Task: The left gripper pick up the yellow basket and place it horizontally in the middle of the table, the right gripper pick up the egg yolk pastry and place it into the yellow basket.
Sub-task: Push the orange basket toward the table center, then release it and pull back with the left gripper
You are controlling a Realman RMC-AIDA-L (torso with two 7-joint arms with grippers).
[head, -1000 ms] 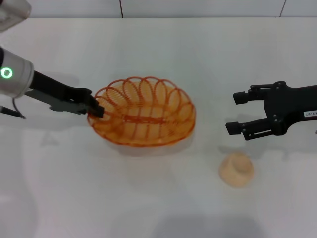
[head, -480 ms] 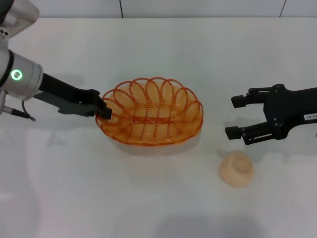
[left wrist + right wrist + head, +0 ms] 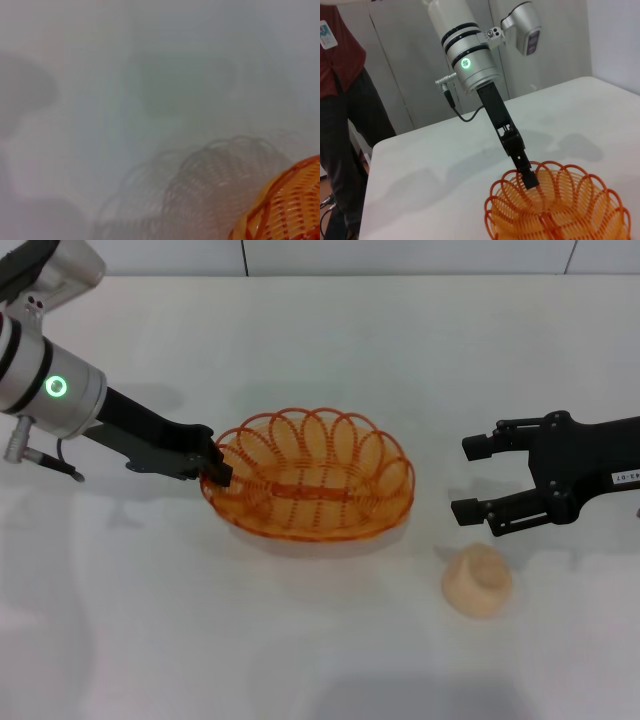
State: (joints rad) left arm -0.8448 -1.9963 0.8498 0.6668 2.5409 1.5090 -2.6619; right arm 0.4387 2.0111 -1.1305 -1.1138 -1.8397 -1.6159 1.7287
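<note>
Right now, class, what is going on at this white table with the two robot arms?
The left tool is shut on the rim of the orange basket at its left end and holds it near the middle of the table. The basket holds nothing. The right tool hangs open to the basket's right, just above and behind the pastry, which sits alone on the table, untouched. So the basket step is under way; the pastry step has not begun.
</note>
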